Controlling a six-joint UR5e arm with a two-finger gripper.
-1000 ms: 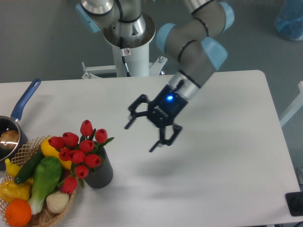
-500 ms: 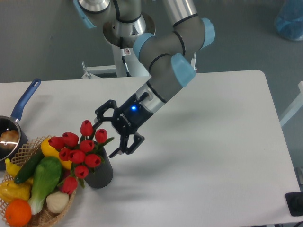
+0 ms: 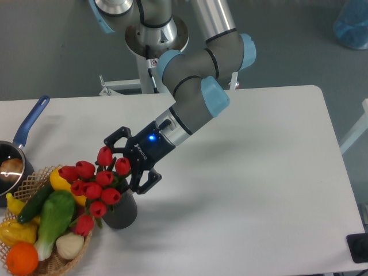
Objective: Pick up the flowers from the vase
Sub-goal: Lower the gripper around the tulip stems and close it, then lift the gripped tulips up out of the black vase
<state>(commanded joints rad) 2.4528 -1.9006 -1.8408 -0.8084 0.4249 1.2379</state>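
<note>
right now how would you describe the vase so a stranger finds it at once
Look at the table's near left corner, just right of the wicker basket of vegetables. The vase is the short dark grey ribbed cylinder holding red flowers, unlike the blue-handled pot.

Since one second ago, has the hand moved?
Yes. The hand has moved left and slightly down across the table, towards the vase. It is now open at the flowers.

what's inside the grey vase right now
The vase holds the flowers, a bunch of red tulips leaning left over the basket. The open gripper reaches the top buds. The stems inside the vase are hidden by its wall.
</note>
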